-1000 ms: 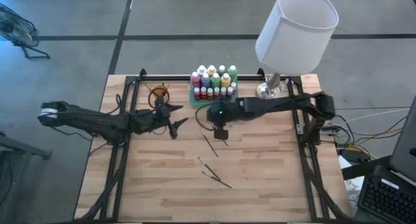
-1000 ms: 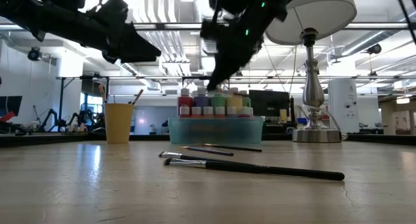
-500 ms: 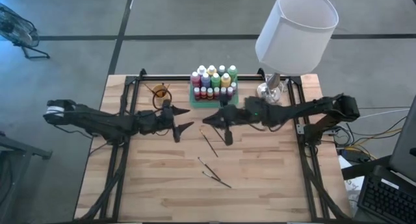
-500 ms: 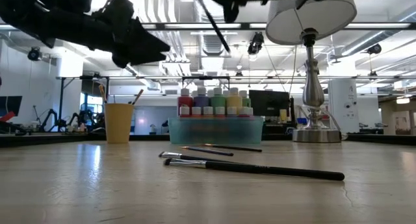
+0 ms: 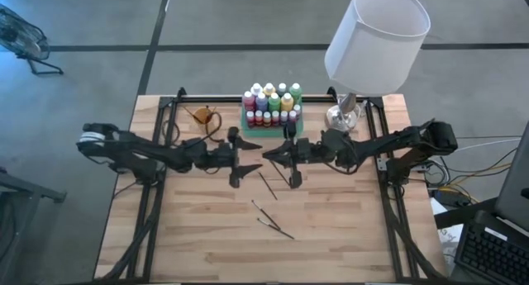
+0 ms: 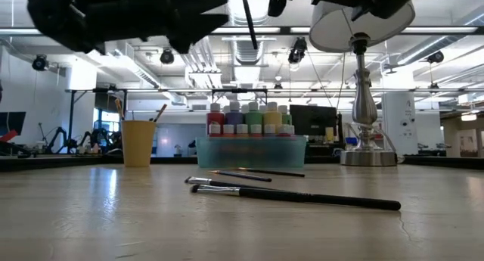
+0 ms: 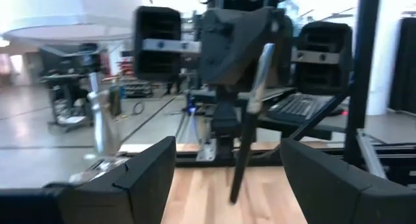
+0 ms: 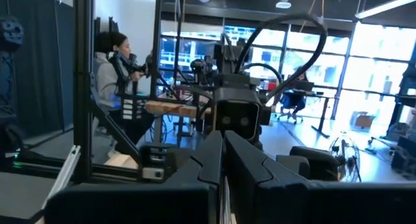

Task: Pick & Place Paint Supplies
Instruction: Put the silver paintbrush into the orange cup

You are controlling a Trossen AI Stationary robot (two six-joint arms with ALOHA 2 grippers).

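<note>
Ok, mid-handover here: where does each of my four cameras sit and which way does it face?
High: overhead, straight down; both arms meet mid-table, left end effector open, right end effector shut on a paintbrush.
Low: table height, level across to the green tray; arms overhead.
Left wrist: faces the right arm's held paintbrush, own fingers below.
Right wrist: faces the left arm, room behind.
High and low share four loose brushes.

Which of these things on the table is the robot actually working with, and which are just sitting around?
Part of the job:
- paint bottles in the green tray
- brush held by the right gripper
- loose brushes on the table
- left gripper, open opposite

Just there:
- lamp
- orange cup
</note>
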